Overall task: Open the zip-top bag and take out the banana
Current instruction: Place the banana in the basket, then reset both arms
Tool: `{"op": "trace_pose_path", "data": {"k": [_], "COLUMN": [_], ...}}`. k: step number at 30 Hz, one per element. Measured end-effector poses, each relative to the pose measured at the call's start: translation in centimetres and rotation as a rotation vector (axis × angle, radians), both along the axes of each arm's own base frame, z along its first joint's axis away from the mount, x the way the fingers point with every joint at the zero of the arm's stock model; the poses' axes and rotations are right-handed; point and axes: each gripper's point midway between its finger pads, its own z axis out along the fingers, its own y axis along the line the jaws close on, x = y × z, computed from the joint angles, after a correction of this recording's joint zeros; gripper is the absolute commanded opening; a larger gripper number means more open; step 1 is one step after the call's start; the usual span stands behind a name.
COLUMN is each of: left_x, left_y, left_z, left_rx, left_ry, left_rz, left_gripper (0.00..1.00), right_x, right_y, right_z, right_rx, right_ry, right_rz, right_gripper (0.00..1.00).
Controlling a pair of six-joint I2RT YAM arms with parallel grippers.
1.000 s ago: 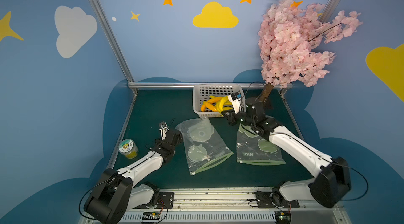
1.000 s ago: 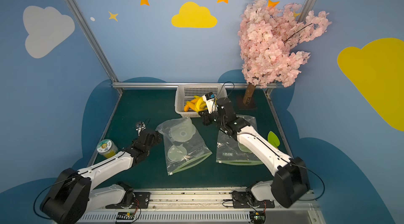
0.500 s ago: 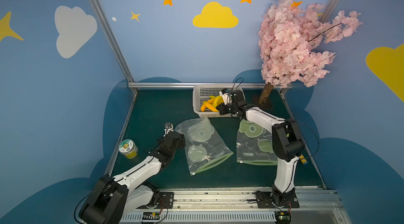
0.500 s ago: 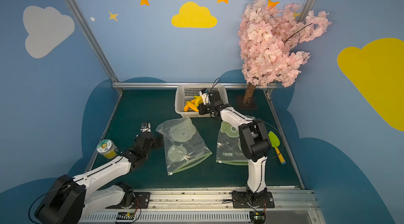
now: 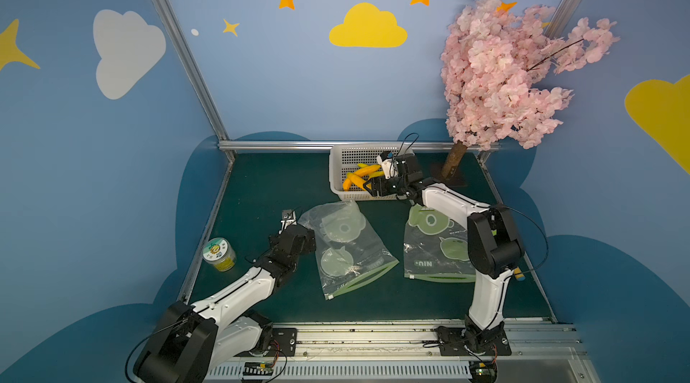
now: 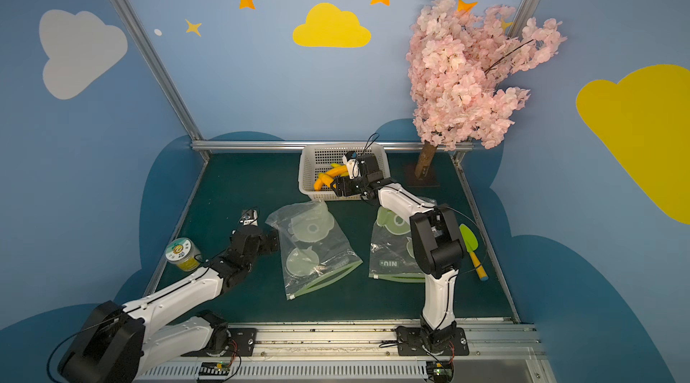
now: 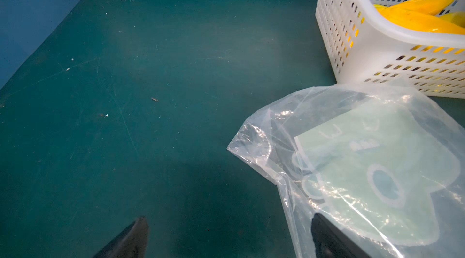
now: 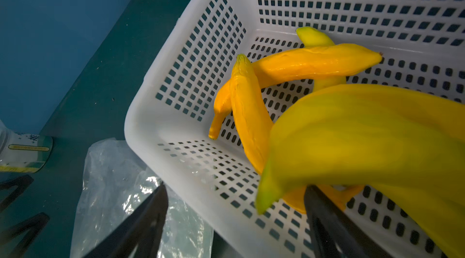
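Though shut before, right fingers (image 8: 324,219) gape — banana (image 8: 364,138) loose

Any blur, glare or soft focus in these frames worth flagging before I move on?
Right wrist view: the nearest banana is soft, while the basket wall and the bananas behind it are sharp. Left wrist view: glare streaks on the clear bag, otherwise crisp. In both top views: even light, small highlights on that bag, nothing smeared.

Bright even light, white glare on the clear crinkled plastic bag (image 7: 352,163), nearest yellow banana (image 8: 364,138) blurred at my right wrist, top views bowed.
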Motion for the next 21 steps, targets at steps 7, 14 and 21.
{"op": "trace_pose_path", "data": {"k": [7,14,21], "left_x": [-0.1,0.5,0.8], "left_y": [0.3,0.9,2.6], "left_z": [0.6,5.0,6.3], "left_rx": [0.010,0.075,0.238], "left_ry": [-0.006,-0.116,-0.172], "left_rz": [0.011,-0.002,0.025], "left_gripper": [1.00,1.00,1.00], "right_x": [-4.2,-7.8,-9.8], "right_y": [-3.0,-13.4,-27.6], "right_z": [7.0,9.6,0.2], "right_rx": [-0.007,-0.153,-0.292], "right_ry": [-0.176,-0.417,-0.330], "right_rz": [0.007,-0.223,-0.580], "right_gripper": [0.92,0.98,0.98]}}
